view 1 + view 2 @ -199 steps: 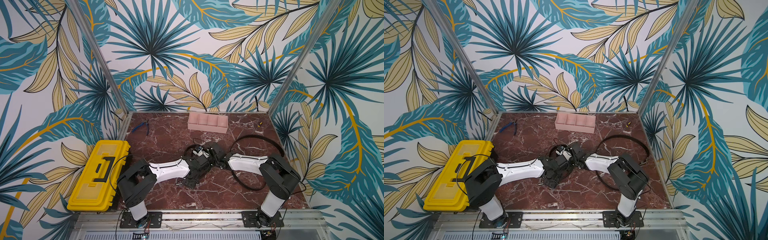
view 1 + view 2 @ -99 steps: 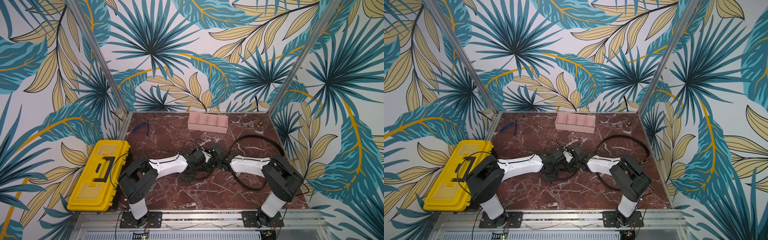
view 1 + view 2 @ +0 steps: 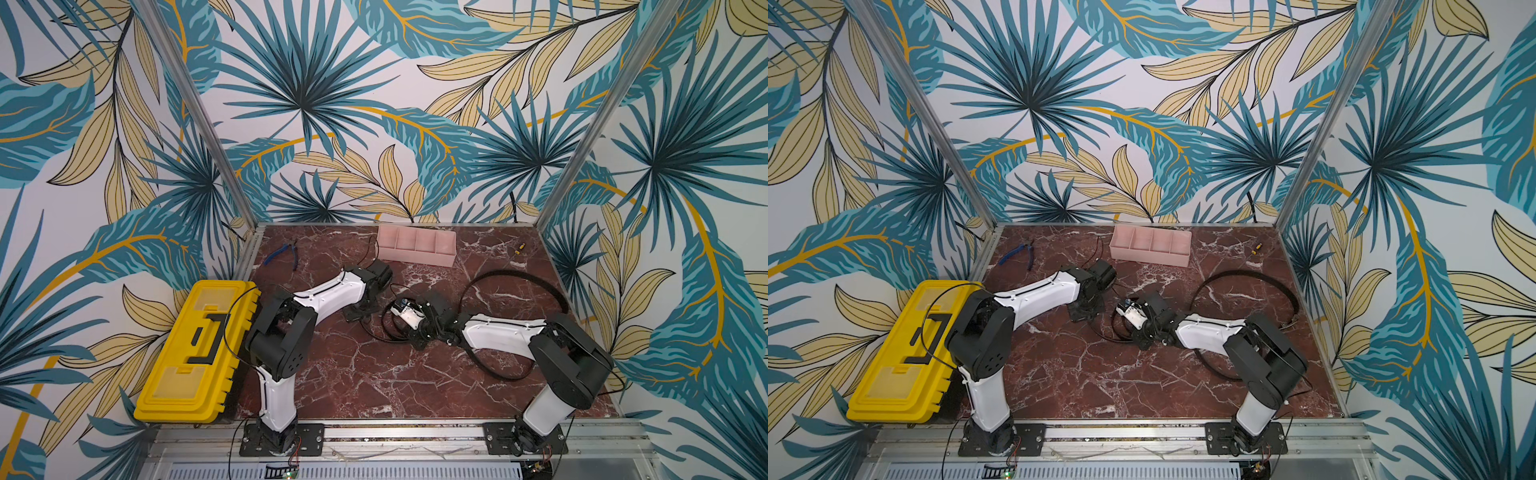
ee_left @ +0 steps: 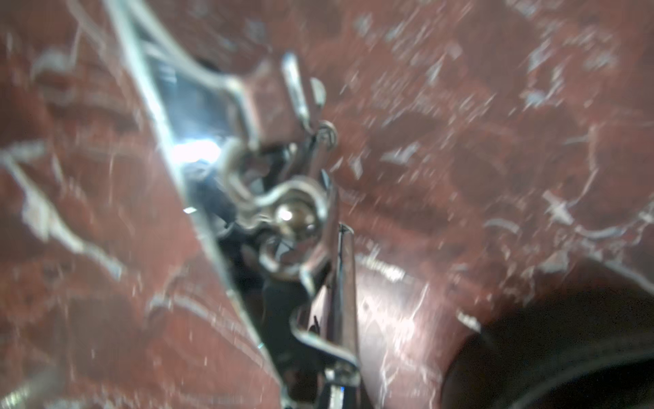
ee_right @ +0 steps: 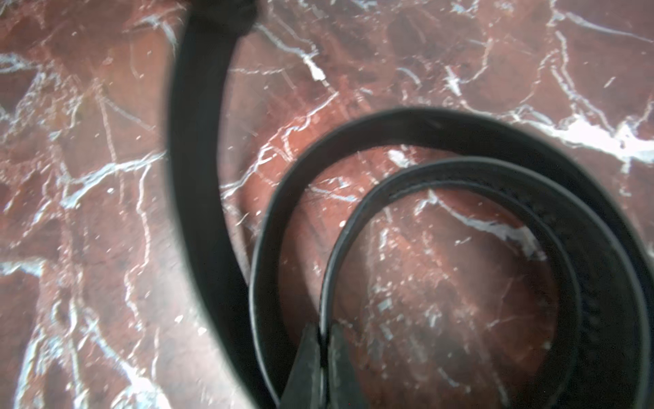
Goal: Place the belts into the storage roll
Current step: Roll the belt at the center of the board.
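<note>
Retreating closed, the left pincer [image 3: 356, 316] leaves the right pincer [image 5: 320, 333] clamping a belt [image 5: 424, 122].

Left gripper [image 3: 356, 313] breaks away from the right gripper [image 5: 323, 334] toward the table's [image 3: 353, 374] back edge, jaws now clamped, apparently on the belt buckle [image 4: 293, 216].

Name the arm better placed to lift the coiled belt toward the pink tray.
Right, probably: its fingers pinch the belt coil, while the left gripper sits shut beside it, its hold unclear.
</note>
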`<state>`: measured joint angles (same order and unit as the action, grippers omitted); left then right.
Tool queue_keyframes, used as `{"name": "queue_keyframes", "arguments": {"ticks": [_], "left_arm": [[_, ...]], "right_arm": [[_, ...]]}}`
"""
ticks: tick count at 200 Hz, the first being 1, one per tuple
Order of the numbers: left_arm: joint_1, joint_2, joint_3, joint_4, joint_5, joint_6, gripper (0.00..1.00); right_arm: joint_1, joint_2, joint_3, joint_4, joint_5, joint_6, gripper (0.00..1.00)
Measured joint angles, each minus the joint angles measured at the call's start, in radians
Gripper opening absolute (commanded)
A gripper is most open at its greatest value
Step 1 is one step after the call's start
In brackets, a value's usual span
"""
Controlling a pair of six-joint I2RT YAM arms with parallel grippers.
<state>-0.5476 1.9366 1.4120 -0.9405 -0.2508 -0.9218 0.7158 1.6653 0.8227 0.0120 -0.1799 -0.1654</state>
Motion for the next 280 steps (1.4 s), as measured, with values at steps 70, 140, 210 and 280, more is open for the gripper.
{"name": "queue_keyframes", "arguments": {"ticks": [70, 140, 210, 280], "left_arm": [[0.238, 0.150, 0.147, -0.028, -0.019, 0.265, 0.00], [0.388, 0.253, 0.336, -0.051, -0.006, 0.371, 0.00], [0.380, 0.325, 0.497, -0.050, 0.080, 0.425, 0.21], [0.334, 0.350, 0.632, -0.025, 0.152, 0.439, 0.70]], "right_arm": [[0.033, -0.085, -0.093, 0.000, 0.023, 0.026, 0.00], [0.060, -0.105, -0.157, 0.100, 0.071, 0.076, 0.00], [0.128, -0.050, -0.152, 0.200, 0.116, 0.132, 0.00], [0.158, -0.014, -0.137, 0.253, 0.135, 0.158, 0.00]]}}
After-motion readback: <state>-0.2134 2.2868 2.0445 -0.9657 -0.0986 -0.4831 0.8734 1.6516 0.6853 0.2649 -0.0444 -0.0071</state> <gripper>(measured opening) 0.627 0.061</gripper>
